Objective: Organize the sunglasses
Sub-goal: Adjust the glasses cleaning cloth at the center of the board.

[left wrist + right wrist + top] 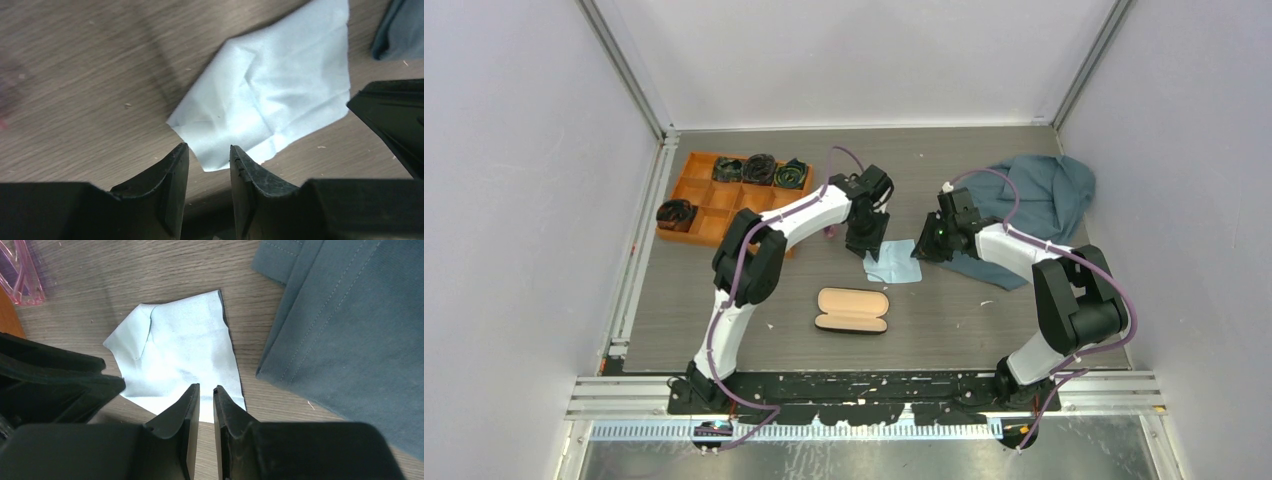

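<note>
- Top external view: the sunglasses (832,232), a small folded pair with a thin purple-pink plastic frame, are lying on the grey wood-grain desk (984,330) just to the left of the left pincer (865,246). That arm is partly hiding them, so only a pink speck is showing. The right pincer (921,250) is hovering near, facing the left one. The small light-blue cloth (892,262) is lying beneath and between the two. The black oblong case with tan lining (852,310) is lying open, nearer the arm bases than either pincer.
- Left wrist view: the left pincer (207,152) is standing released, jaws apart with nothing between them, its tips over a corner of the cloth (270,95). The sunglasses are not showing clearly here. A blurred pinkish smear at the far left edge may be them, but I cannot tell.
- Right wrist view: the right pincer (206,390) is showing only a narrow slit between its jaws and is grasping nothing. The cloth (180,355) is lying just ahead of its tips. The sunglasses (22,277) are sitting ahead and to the left, cut off by the picture's edge, so their lenses and hinges are going unseen.
- Handling, as a judgement: the pair is looking light, stiff yet fragile, and slick on the lenses. Taking hold across the folded frame near the bridge or a temple, rather than on a lens, is looking safest.
</note>
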Robot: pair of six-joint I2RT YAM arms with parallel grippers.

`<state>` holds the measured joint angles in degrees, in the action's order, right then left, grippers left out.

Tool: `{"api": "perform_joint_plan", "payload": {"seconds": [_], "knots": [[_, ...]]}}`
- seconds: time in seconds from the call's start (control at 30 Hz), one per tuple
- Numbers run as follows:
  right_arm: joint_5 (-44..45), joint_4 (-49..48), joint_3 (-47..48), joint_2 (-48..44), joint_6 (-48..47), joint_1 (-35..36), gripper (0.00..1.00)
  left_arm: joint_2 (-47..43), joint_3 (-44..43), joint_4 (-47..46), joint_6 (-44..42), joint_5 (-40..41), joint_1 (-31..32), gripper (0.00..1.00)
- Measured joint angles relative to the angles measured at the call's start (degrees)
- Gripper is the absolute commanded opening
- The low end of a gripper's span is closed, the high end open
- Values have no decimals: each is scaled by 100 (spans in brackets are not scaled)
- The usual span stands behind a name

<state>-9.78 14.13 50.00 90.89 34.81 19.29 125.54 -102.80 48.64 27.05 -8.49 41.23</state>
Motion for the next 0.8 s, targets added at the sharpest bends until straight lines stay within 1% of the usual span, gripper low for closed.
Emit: {"api": "perform_joint_plan", "payload": {"seconds": [0.13, 0.3, 0.4, 0.57, 0.67, 0.8], "knots": [[0, 2, -22, 0, 0, 0, 23, 2, -28, 17, -59, 273, -55, 37], [0, 2, -48, 0, 0, 0, 23, 109, -339, 118, -380, 531, -96, 35], [0, 0, -68, 0, 0, 0, 23, 267, -535, 140, -535, 535, -107, 34], [0, 0, -83, 0, 2, 0, 22, 474, -579, 173, -660, 457, -107, 31], [2, 0, -83, 0, 4, 0, 22, 540, -595, 227, -678, 435, -107, 26], [2, 2, -83, 0, 4, 0, 22, 557, -608, 234, -675, 435, -107, 10]]}}
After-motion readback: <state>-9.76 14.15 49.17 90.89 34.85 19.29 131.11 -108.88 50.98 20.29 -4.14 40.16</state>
